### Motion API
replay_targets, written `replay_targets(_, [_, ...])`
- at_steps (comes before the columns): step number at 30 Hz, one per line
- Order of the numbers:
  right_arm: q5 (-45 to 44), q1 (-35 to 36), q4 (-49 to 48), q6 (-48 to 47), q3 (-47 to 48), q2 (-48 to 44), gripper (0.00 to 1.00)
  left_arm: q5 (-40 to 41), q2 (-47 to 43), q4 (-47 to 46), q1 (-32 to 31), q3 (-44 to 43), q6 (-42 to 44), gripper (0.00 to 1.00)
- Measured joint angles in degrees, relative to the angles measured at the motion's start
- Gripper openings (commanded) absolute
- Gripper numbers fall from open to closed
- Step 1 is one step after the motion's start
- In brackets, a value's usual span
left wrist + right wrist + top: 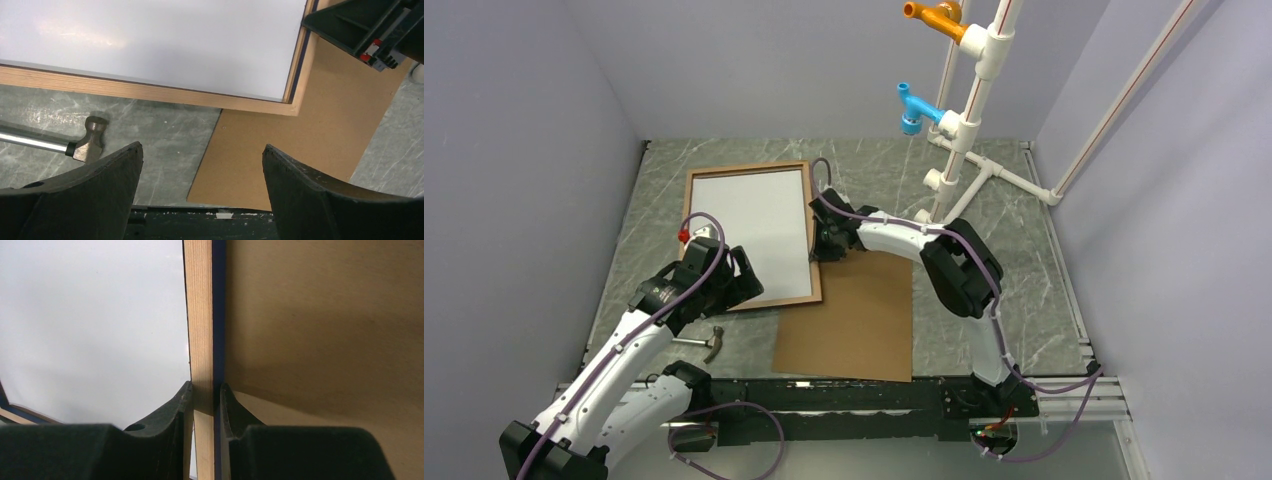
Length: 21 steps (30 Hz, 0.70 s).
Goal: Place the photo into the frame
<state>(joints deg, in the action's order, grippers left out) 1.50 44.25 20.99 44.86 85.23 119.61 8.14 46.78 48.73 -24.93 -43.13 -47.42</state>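
Pinching frame (200, 315) by its right rail in my right claw (206, 385); left claw (202, 147) wide, empty. Frame's long axis runs near-to-far; photo (759, 235) white back up.

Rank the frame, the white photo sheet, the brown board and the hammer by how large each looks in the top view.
1. frame, largest.
2. photo, slightly smaller, inside it.
3. brown board: near the photo in size, but partly hidden under the frame, so unsure.
4. hammer, clearly smallest.
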Motion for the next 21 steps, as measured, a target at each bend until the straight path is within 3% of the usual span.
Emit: replay_targets(21, [1.0,4.5,1.6,5.7,19.8,13.8,0.0,0.3,-2.0,1.4,0.0,-0.7,0.0,0.92])
